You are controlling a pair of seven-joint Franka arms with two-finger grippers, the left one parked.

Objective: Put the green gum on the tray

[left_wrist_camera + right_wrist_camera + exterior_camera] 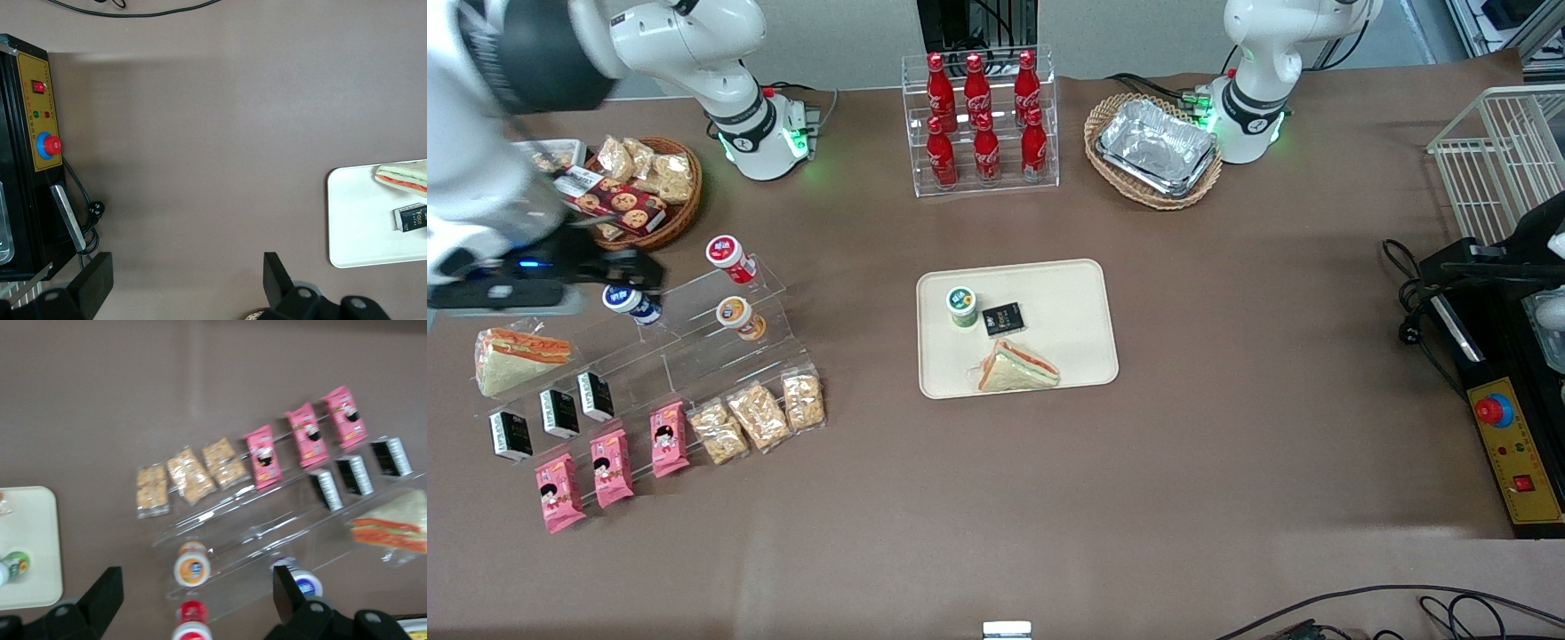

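The green gum (961,305) already stands upright on the tray (1080,293), near the corner toward the working arm's end of the table, so the placing itself looks done and the step in hand is judged to be the retreat of the arm. The tool (627,274) hangs above the clear stepped rack (720,329), close to the blue gum bottle (631,303), well apart from the tray; in the right wrist view its two fingers (107,590) stand wide apart with nothing between them, so it is released. To finish well, the arm should keep high enough to clear the red bottle (729,258) and the orange bottle (738,316) on the rack, and avoid brushing the wicker basket of snacks (640,191) beside it. The gum is a small round bottle with a green body and a white lid carrying a green label. It sits just beside a small black packet (1003,318), and a wrapped sandwich (1016,369) lies on the tray nearer the front camera; whether gum and packet touch cannot be told.
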